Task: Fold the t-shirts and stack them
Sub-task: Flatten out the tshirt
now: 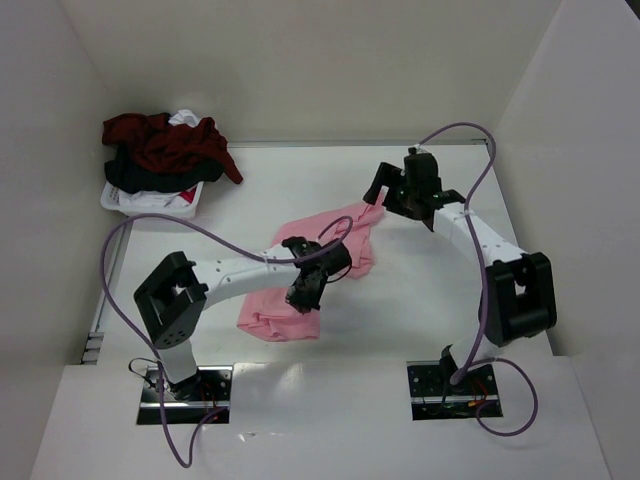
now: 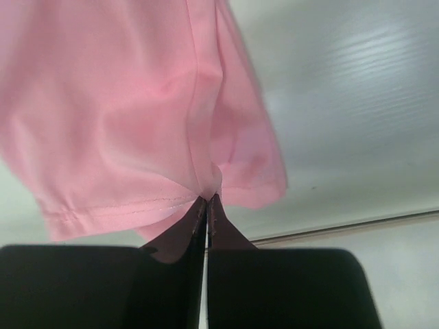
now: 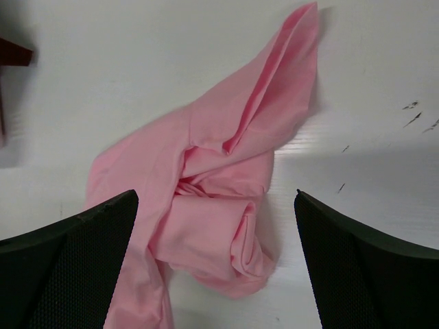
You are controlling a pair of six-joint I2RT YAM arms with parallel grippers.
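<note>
Top external view: crumpled light pink cloth t-shirt (image 1: 272, 312) lies mid-worktop (image 1: 430, 290), long axis running near-left to far-right, left jaws pressed together pinching a fold by its hem, right jaws spread wide over the far-right end.

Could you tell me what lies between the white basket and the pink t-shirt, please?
In the top view, bare table separates the basket from the pink t-shirt; only a purple cable loops above that stretch.

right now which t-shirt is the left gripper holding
The light pink t-shirt, pinched in the left gripper; the dark red, black and white ones lie heaped on the basket.
</note>
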